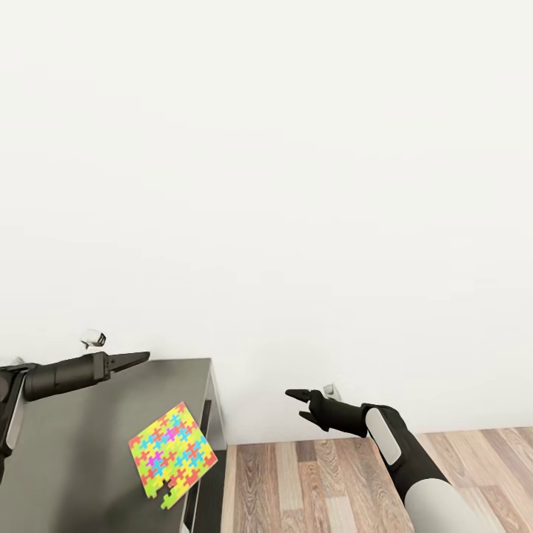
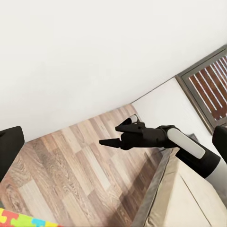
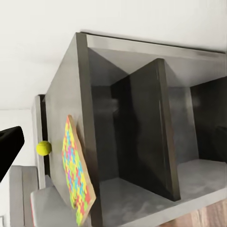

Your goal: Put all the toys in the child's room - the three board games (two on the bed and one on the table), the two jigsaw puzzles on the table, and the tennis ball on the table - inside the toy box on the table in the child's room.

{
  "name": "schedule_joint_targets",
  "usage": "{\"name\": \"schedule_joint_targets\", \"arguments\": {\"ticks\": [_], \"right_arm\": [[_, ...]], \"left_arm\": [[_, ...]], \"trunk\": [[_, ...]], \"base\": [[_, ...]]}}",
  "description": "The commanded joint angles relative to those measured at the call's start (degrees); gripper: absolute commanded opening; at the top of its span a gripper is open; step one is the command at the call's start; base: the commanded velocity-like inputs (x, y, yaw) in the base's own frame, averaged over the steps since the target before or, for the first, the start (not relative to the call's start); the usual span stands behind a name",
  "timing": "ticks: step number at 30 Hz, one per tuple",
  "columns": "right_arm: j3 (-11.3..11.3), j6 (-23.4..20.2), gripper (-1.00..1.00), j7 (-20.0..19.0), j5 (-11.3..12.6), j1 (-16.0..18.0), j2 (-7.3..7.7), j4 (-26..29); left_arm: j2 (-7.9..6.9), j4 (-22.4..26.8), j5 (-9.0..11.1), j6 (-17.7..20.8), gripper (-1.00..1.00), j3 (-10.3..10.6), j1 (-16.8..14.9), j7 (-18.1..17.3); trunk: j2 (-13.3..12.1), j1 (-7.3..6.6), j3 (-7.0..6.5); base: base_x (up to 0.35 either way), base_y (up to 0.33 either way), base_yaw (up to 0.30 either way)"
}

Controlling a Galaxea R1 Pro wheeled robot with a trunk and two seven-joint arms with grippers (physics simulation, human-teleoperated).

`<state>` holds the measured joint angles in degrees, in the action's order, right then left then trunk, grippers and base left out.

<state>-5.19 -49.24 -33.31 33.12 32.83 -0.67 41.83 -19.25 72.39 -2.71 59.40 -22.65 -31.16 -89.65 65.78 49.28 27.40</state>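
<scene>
One jigsaw puzzle lies flat on the dark grey section of the table, near its right edge. In the right wrist view the same puzzle overhangs the table's edge, and the tennis ball sits further along the top. My left gripper hovers over the table's far edge, above and left of the puzzle. Its fingers stand wide apart, open and empty. Over the floor to the right of the table, my right gripper is open with nothing in it. The bed shows as a beige corner.
The dark table section has open shelf compartments below its top. A white wall stands close behind. Wood floor stretches to the right of the table. A dark framed panel is set in the wall beyond the bed.
</scene>
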Motion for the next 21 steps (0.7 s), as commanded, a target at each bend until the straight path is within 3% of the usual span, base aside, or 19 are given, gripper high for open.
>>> {"name": "schedule_joint_targets", "arguments": {"ticks": [1,7,13,21], "right_arm": [[-0.28,-0.35,1.0,-0.19,-0.16,0.04,-0.09,0.01],[-0.28,-0.34,1.0,-0.18,-0.17,0.04,-0.09,0.01],[-0.29,0.02,1.0,-0.25,-0.17,0.04,-0.09,0.01],[-0.04,6.19,1.0,0.19,-0.22,0.03,-0.12,-0.36]], "left_arm": [[0.0,0.03,-0.28,0.6,1.0,-0.03,-0.04,-0.35],[-0.05,0.03,-0.28,0.6,1.0,0.01,-0.04,-0.35],[-0.07,0.03,-0.28,0.6,1.0,0.01,-0.04,-0.35],[0.14,0.03,-0.51,0.6,1.0,0.24,-0.04,-0.35]], "trunk": [[0.46,0.23,0.24],[2.86,1.55,1.32],[2.86,1.55,1.32],[2.86,1.55,1.32]], "base": [[0.0,0.0,0.0],[0.0,0.0,0.0],[0.0,0.0,0.0],[0.0,0.0,0.0]]}}
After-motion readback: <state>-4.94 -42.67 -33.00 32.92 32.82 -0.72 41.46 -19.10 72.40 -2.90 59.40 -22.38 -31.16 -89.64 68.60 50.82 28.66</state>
